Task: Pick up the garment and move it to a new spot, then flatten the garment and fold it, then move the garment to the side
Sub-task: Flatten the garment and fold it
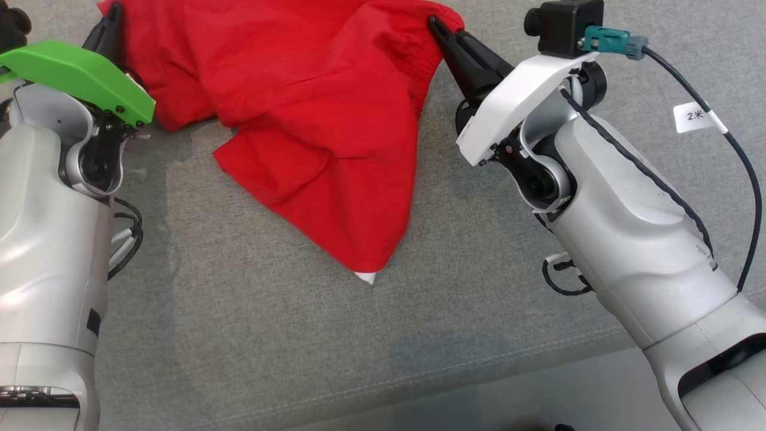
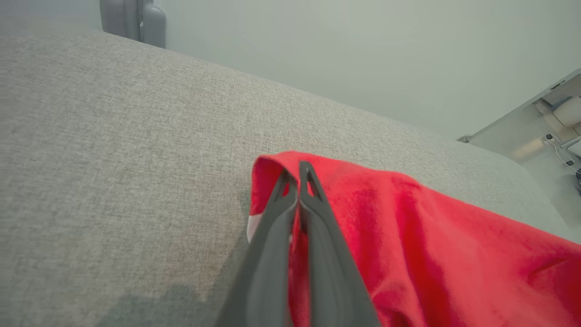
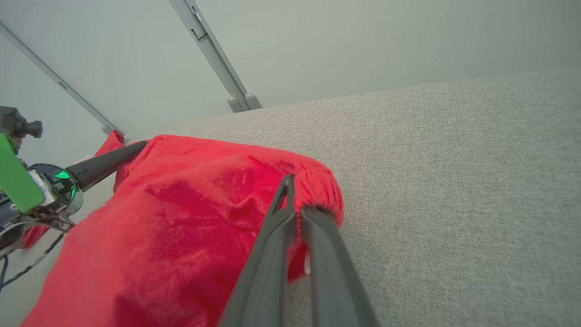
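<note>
Garment (image 1: 311,120) is up at the far side of the grey upholstered surface (image 1: 269,335), red and rumpled, stretched between your two grippers. Your left gripper (image 1: 114,18) has the far left corner. In the left wrist view its two dark fingers are pressed together with a fold of red cloth pinched between them, and the fabric curls over the tips. Your right gripper (image 1: 435,25) has the far right corner, on the gathered, elastic-looking hem. In the right wrist view its fingers are closed down on that bunched edge, one tip in plain sight and the other buried in the cloth.

Between the two grips the top edge runs across the head view. The rest of the garment sags toward you in loose folds, tapering to a point near the middle of the surface. A small white tab (image 1: 365,277) peeks out at that lowest tip. The right end of the held edge is clear of the surface; you cannot tell whether the left end is clear of it or resting on it.

The green cover (image 1: 78,72) sits on your left wrist and the white cover (image 1: 520,96) on your right. A black cable with a small white label (image 1: 694,117) loops beside your right forearm.
</note>
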Controlling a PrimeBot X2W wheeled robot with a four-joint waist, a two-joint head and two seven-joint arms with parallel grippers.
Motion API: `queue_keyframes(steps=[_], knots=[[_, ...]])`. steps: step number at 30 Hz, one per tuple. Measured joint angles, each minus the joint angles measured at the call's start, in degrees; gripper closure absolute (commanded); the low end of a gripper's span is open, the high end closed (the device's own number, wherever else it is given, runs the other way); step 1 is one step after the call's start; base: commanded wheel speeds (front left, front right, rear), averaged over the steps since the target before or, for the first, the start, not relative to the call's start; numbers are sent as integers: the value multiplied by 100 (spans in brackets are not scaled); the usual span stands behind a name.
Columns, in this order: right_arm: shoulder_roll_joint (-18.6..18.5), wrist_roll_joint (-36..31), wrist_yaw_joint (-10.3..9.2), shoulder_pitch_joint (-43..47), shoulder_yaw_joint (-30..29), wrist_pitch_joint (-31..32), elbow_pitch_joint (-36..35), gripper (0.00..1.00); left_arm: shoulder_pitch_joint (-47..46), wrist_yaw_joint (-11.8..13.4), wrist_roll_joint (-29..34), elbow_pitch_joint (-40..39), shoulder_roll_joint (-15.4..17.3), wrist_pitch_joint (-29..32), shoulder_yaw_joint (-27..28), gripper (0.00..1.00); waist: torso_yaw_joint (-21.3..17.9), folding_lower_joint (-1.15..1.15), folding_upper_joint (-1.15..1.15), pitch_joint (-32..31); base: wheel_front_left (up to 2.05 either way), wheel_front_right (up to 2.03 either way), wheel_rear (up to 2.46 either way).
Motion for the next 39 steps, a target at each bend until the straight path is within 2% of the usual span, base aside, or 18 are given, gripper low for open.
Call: queue_keyframes(steps=[7,15,22,27,32,37,39], knots=[[-166,-133,5,-10,-141,-453,9,100,-41,-24,16,-91,52,-186,-260,100,76,0,0,-201,0,0,0],[-475,-377,31,-489,-423,-1077,-76,100,-411,-24,-4,-948,175,-321,-907,100,184,0,0,-605,0,0,0],[-662,-427,79,-633,-619,-1195,-147,100,-548,-24,-113,-1557,337,-730,-1091,100,293,0,0,-1074,0,0,0],[-692,-371,93,-626,-703,-1215,-207,100,-480,-24,-426,-1805,444,-864,-1222,100,362,0,0,-1436,0,0,0],[-603,-10,182,30,-567,-1213,-163,100,407,-24,-792,-1981,488,-650,-1584,100,405,0,0,-1811,0,0,0],[-522,626,208,999,-491,-1000,-203,100,1268,-24,-1481,-2288,604,-73,-1827,100,429,0,0,-2123,0,0,0],[-580,868,233,1311,-494,-875,-241,100,1542,-24,-1524,-2428,673,142,-2016,100,440,0,0,-2207,0,0,0]])
